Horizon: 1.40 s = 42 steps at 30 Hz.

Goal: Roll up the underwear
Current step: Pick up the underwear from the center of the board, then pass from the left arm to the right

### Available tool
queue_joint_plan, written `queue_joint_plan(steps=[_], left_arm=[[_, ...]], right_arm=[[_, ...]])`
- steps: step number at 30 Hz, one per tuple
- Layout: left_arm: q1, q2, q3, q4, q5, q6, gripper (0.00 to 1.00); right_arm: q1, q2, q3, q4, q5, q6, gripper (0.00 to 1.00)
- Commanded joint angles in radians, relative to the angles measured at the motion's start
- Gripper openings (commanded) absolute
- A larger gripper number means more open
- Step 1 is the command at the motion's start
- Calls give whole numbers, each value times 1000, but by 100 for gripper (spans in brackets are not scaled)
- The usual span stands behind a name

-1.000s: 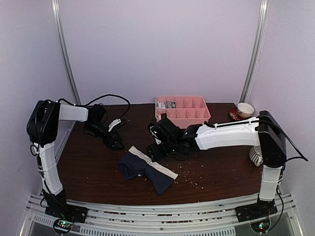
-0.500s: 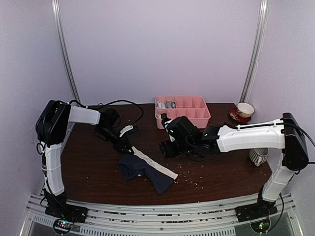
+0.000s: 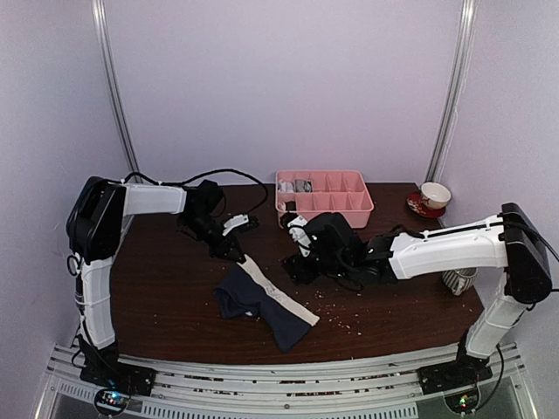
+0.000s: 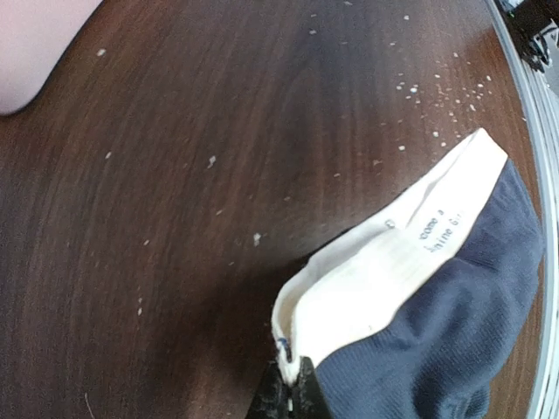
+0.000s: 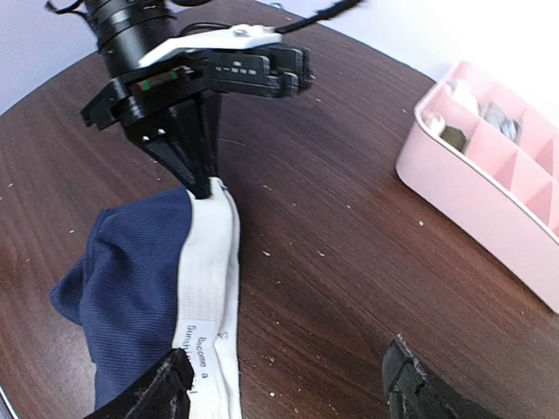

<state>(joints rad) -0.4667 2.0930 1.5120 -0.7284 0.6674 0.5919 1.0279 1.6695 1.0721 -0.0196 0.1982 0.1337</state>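
Note:
The navy underwear [image 3: 253,301] with a cream-white waistband [image 3: 278,292] lies crumpled on the dark wooden table, front centre. My left gripper [image 3: 238,254] is shut on the waistband's far corner, and in the left wrist view its tips [image 4: 293,397] pinch the white band [image 4: 384,271]. The right wrist view shows that same pinch from the front, with the left gripper [image 5: 203,185] on the underwear [image 5: 131,271]. My right gripper [image 3: 293,267] hovers open just right of the cloth. Its fingers [image 5: 166,384] stand wide apart over the waistband's edge and bare wood, holding nothing.
A pink compartment tray [image 3: 336,206] stands behind the right gripper, with small grey and white items in its back left cells. A cup on a saucer [image 3: 434,194] sits at the back right, and a ribbed white cup [image 3: 456,279] stands by the right arm. Crumbs dot the wood.
My left gripper moved right to the waistband's far corner, shut on it and pulled it a little toward the back. The right gripper drew back to the right, off the cloth.

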Motion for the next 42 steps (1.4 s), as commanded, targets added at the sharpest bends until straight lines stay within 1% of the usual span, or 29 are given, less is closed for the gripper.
queue_joint_plan(steps=[1, 4, 9, 13, 16, 21, 27, 36, 40, 42], left_arm=[[-91, -123, 19, -51, -10, 100, 0], [-133, -184, -11, -52, -9, 142, 0], [-189, -269, -68, -52, 7, 193, 0], [-211, -318, -101, -52, 30, 216, 0], [-223, -343, -112, -52, 40, 230, 0], [-256, -358, -121, -64, 35, 254, 0], [-272, -360, -119, -78, 46, 267, 0], [-275, -390, -137, -77, 87, 302, 0], [-274, -427, -192, -14, 82, 293, 0], [-274, -442, -223, 23, 72, 285, 0]], right_arm=[[1, -67, -52, 189, -163, -211, 78], [-1, -82, -65, 182, -279, -307, 82], [0, -100, -119, 244, -318, -374, 82], [1, -151, -209, 358, -308, -391, 81], [0, -160, -242, 397, -310, -404, 81], [2, -98, -224, 411, -366, -425, 79], [13, -56, -227, 477, -406, -462, 77], [19, -8, -207, 469, -477, -469, 73], [15, -53, -312, 614, -508, -435, 73], [14, -73, -347, 647, -495, -444, 74]])
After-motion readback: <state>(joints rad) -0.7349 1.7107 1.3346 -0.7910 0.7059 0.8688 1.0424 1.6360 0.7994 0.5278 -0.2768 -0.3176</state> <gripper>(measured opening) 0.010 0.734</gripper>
